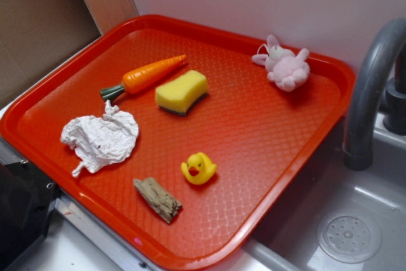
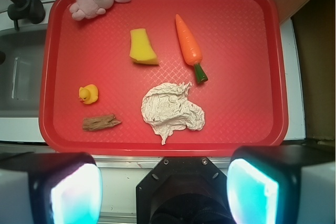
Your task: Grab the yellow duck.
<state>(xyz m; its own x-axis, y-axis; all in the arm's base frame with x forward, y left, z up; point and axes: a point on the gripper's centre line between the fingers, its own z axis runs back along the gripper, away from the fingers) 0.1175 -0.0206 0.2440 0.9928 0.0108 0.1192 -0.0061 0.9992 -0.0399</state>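
My red tray (image 2: 262, 51) lies below me, beside the sink. My tool (image 2: 165, 192) hangs high off the tray's near edge, looking straight down, fingers (image 2: 252, 192) spread wide and empty. The yellow duck (image 2: 88, 94) sits near the sink-side edge, just beside a wood chip (image 2: 100, 123).

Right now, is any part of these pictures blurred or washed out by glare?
Wrist view: the gripper fingers are out of focus and glow cyan-white; the red tray and yellow duck are sharp. Exterior view: slightly soft overall, with glare patches on the tray.
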